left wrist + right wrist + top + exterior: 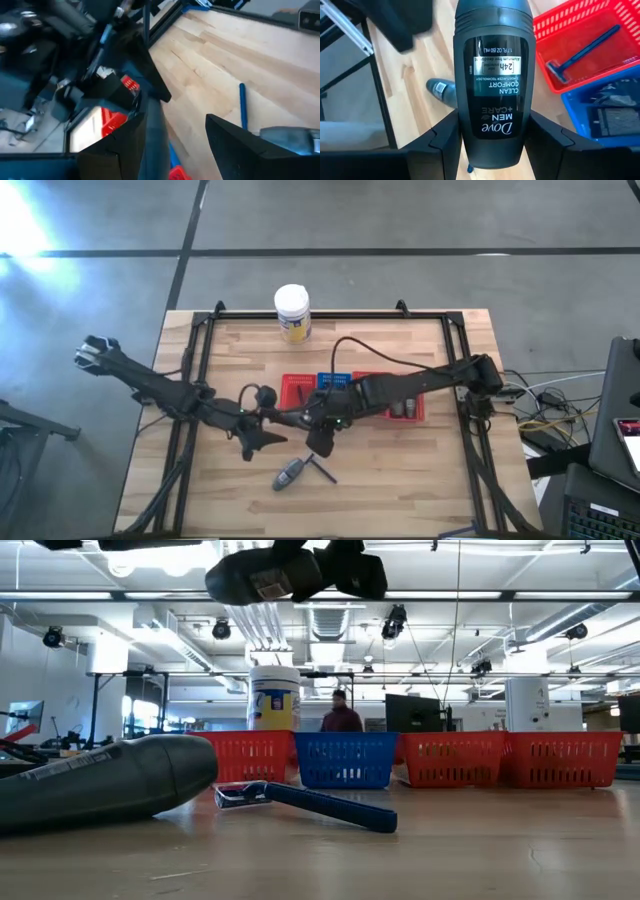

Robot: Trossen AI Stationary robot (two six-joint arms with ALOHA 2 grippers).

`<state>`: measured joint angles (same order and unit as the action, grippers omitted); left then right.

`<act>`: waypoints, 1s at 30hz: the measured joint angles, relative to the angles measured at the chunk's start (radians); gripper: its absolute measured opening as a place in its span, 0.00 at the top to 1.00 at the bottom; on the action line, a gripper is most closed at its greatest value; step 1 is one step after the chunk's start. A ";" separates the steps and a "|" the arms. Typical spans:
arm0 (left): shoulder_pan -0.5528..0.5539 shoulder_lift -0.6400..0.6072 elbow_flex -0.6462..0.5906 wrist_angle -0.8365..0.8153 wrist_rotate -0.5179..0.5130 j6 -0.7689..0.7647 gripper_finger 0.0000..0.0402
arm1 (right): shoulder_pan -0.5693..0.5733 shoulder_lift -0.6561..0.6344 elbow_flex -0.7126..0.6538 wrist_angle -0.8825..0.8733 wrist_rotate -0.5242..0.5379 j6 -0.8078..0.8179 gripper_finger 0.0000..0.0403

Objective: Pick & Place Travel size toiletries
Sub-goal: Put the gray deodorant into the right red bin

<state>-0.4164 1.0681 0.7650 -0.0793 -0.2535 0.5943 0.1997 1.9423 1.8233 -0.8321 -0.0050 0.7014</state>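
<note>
R gripper (pixel 492 135) mid-surface, jaws pinching grey Dove deodorant (pixel 492 75) across its width, long axis running straight out from jaws. Red basket (pixel 600 30) and blue basket (pixel 615 107) just beyond on far side. L gripper (pixel 175 140) near-left, jaws spread, empty.

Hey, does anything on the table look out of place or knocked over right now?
Two toiletries lie loose on the wood in front of the baskets: a grey deodorant bottle on its side and a blue razor beside it. The white jar stands upright.
</note>
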 joint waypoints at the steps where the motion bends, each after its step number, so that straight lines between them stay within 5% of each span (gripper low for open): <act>1: 0.000 0.015 0.000 0.015 -0.001 0.012 0.47 | 0.000 0.000 0.000 0.001 0.000 0.001 0.58; 18: -0.008 0.076 0.001 0.128 -0.206 0.013 0.47 | 0.004 -0.004 0.000 -0.002 -0.026 0.029 0.58; 30: -0.026 0.077 0.000 0.110 -0.193 -0.021 0.25 | 0.005 -0.004 0.000 -0.002 -0.040 0.011 0.58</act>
<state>-0.4423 1.1454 0.7654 0.0308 -0.4461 0.5731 0.2047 1.9385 1.8233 -0.8337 -0.0445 0.7127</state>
